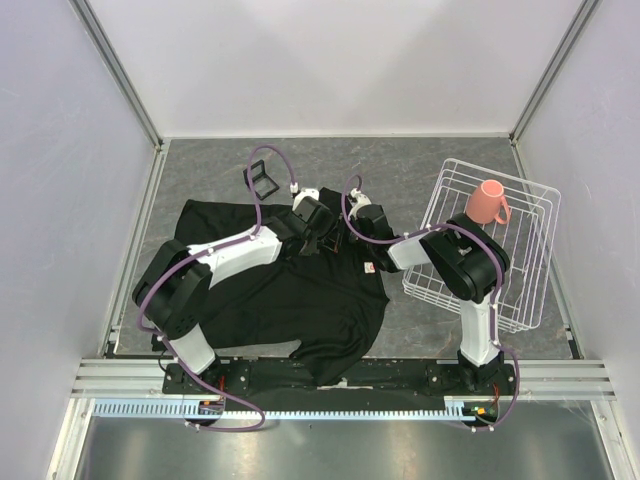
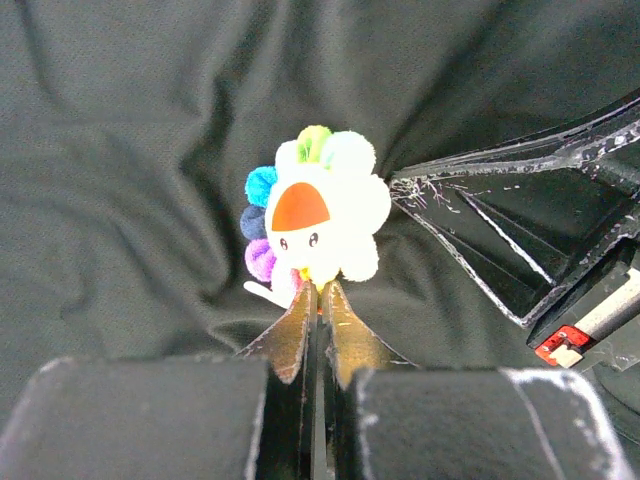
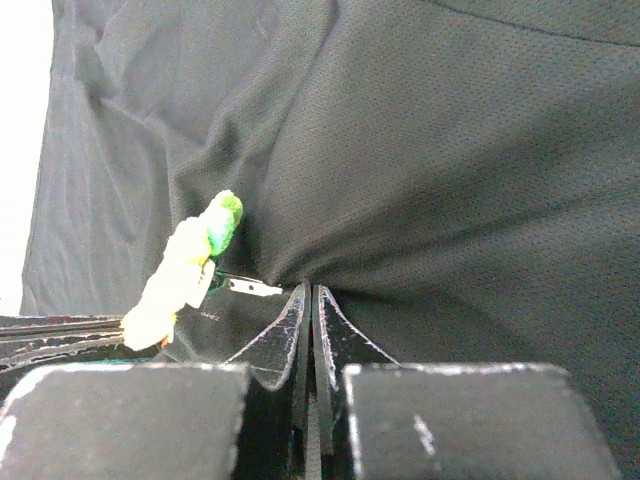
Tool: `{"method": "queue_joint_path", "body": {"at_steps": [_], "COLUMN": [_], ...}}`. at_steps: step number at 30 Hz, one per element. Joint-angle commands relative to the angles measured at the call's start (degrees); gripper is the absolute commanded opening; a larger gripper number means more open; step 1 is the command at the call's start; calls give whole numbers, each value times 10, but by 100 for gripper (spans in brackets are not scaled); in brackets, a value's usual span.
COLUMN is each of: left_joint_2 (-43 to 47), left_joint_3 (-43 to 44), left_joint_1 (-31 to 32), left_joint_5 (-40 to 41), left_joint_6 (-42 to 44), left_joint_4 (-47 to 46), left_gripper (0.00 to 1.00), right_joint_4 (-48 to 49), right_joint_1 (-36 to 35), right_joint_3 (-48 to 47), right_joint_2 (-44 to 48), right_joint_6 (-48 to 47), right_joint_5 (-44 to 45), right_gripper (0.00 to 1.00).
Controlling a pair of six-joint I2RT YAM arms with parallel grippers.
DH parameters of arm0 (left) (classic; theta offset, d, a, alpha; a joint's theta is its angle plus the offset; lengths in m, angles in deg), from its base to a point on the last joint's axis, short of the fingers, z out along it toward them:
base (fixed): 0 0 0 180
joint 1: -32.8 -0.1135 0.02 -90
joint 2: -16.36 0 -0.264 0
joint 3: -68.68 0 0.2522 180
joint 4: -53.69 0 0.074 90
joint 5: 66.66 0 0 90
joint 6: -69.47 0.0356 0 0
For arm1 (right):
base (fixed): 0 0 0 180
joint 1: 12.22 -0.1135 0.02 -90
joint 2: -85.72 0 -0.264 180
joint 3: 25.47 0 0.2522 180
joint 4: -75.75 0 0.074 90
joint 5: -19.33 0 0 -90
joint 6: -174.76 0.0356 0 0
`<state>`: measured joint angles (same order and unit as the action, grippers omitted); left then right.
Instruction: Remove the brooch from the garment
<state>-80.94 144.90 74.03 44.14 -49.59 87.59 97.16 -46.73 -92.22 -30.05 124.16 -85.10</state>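
Observation:
The black T-shirt point(image 1: 290, 290) lies spread on the table, with its small white-and-red label point(image 1: 369, 268) near the right side. The brooch point(image 2: 318, 205), a round flower with coloured pompoms and a face, stands up off the fabric. My left gripper point(image 2: 321, 288) is shut on the brooch's lower edge. In the right wrist view the brooch point(image 3: 185, 268) shows edge-on, with its metal pin reaching to the fabric. My right gripper point(image 3: 311, 290) is shut on a pinch of the shirt point(image 3: 420, 170) right beside the pin. In the top view both grippers meet over the shirt's upper middle point(image 1: 335, 232).
A white wire basket point(image 1: 495, 245) holding a pink mug point(image 1: 488, 203) stands at the right, close to the right arm. A small black stand point(image 1: 262, 178) sits behind the shirt. Walls enclose the table on three sides.

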Motion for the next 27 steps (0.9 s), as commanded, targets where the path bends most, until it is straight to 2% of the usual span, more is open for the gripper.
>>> {"method": "queue_joint_path", "body": {"at_steps": [1, 9, 14, 19, 22, 27], "left_joint_2": [2, -7, -16, -22, -19, -5], "left_joint_3": [31, 35, 38, 35, 32, 21], "left_joint_1": [1, 1, 1, 1, 1, 2], "left_joint_5": [6, 10, 7, 6, 6, 5], "left_joint_6": [-11, -7, -3, -2, -3, -3], "left_joint_4": [16, 15, 11, 4, 3, -7], "left_gripper": [2, 2, 2, 2, 2, 2], "right_joint_4": [2, 56, 94, 103, 100, 120], "right_joint_1": [-1, -1, -1, -6, -17, -30], "right_joint_3": [-12, 24, 47, 27, 4, -2], "right_joint_2": [24, 62, 80, 62, 36, 8], "right_joint_6": [-16, -13, 26, 71, 97, 131], "right_joint_5": [10, 6, 21, 14, 3, -4], "right_gripper": [8, 20, 37, 52, 54, 51]}}
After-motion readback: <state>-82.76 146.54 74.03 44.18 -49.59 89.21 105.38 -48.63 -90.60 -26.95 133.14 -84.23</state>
